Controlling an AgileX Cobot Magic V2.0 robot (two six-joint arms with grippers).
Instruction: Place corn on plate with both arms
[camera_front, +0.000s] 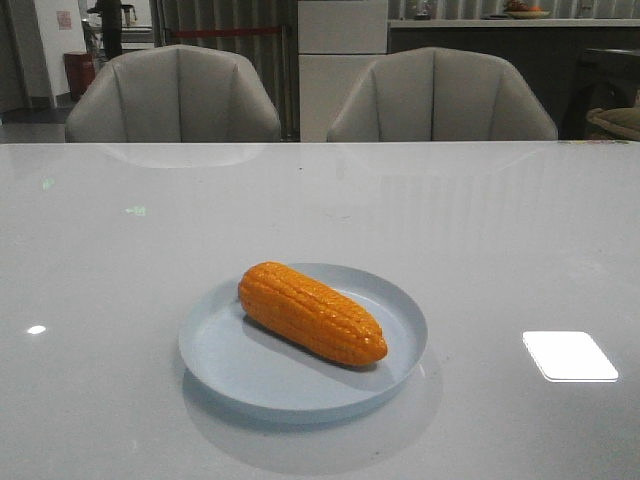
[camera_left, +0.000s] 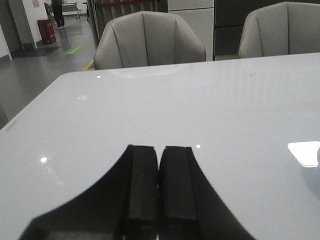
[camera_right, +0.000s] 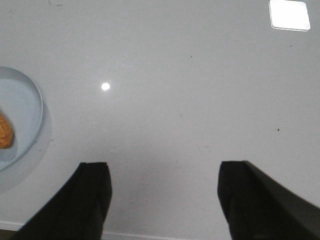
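Observation:
The orange corn (camera_front: 311, 312) lies on its side inside the pale blue plate (camera_front: 230, 365) in the front view, thick end to the back left, tip to the front right. Neither arm shows in the front view. In the right wrist view my right gripper (camera_right: 165, 172) is open and empty over bare table; the plate's rim (camera_right: 34, 97) and the corn's tip (camera_right: 5, 135) show at that view's edge, apart from the fingers. In the left wrist view my left gripper (camera_left: 159, 152) is shut and empty above the table, with no corn in sight and only the plate's edge showing at the right.
The white glossy table (camera_front: 480, 230) carries a bright light reflection (camera_front: 570, 355) at the front right. Two grey chairs (camera_front: 175, 95) (camera_front: 440, 95) stand behind the far edge. The table's near edge (camera_right: 130, 235) runs just under my right fingers.

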